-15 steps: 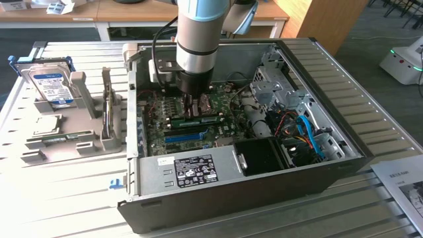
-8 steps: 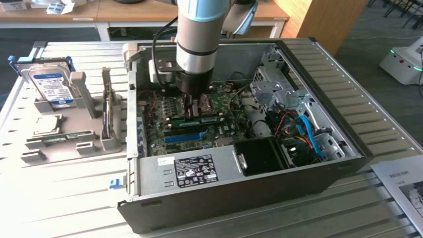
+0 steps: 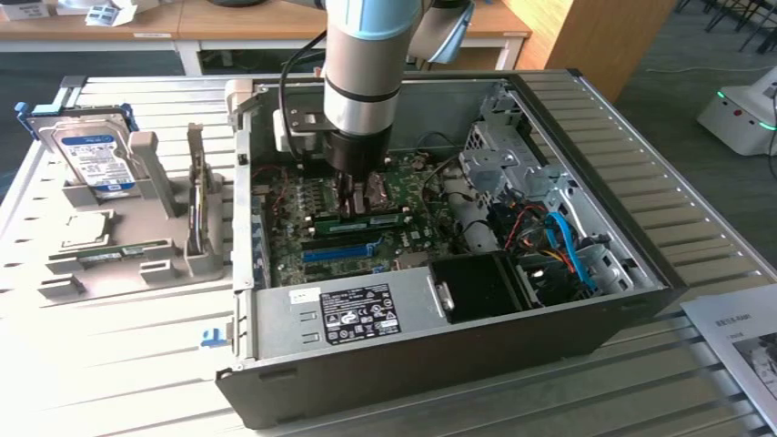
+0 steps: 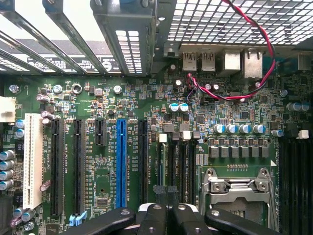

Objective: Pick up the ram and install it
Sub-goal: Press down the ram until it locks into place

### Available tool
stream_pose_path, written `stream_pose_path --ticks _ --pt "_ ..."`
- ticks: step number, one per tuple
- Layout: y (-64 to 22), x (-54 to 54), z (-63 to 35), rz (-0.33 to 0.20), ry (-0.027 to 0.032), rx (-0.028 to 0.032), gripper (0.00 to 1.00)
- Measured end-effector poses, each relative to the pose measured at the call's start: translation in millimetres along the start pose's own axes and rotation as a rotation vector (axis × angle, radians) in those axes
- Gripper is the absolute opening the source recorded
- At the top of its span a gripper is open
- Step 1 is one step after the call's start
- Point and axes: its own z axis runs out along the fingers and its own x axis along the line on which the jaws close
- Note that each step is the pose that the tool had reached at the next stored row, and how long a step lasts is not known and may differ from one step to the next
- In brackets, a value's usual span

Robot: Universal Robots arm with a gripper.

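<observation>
Green motherboard (image 3: 352,214) fills the floor of the open computer case (image 3: 583,309), which lies on its side on the pale slatted desk (image 3: 122,364). The arm (image 3: 364,64) reaches down into the case, and its tool (image 3: 356,202) sits low over the board, its fingers (image 4: 161,218) pressed together. In the exterior view a long green ram (image 3: 364,221) stick lies just under the tool tip, lined up with the memory slots and just above the blue slot strip (image 3: 338,251); whether the tool touches it or whether it is fully seated cannot be told. In the wrist view the black fingers close over the dark memory slots (image 4: 178,166), beside the metal CPU socket (image 4: 238,188), with the blue slot strip (image 4: 121,164) and a white slot (image 4: 33,161) farther along the board. A red and black wire (image 4: 254,54) loops across the rear ports. On the exterior view's left, a grey holder (image 3: 134,218) on the desk carries a blue-labelled hard drive (image 3: 97,159) standing upright and another green stick (image 3: 122,252) lying flat.
</observation>
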Motion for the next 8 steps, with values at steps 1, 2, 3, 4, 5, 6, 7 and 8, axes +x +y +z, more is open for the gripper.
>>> stream_pose_path --ticks 1,2,3,4,5,6,7,8 --pt "0.0 0.0 0.1 0.0 0.0001 -0.0001 0.1" --pt "0.0 0.0 0.2 0.0 -0.0001 0.0 0.1" --pt "0.0 0.0 0.2 0.0 -0.0002 0.0 0.1" --pt "0.0 0.0 0.2 0.0 -0.0002 0.0 0.1" --pt "0.0 0.0 0.2 0.0 -0.0002 0.0 0.1" --pt "0.0 0.0 0.2 0.0 -0.0002 0.0001 0.1" --pt "0.0 0.0 0.2 0.0 -0.0002 0.0001 0.1" --pt "0.0 0.0 0.2 0.0 -0.0001 0.0 0.1"
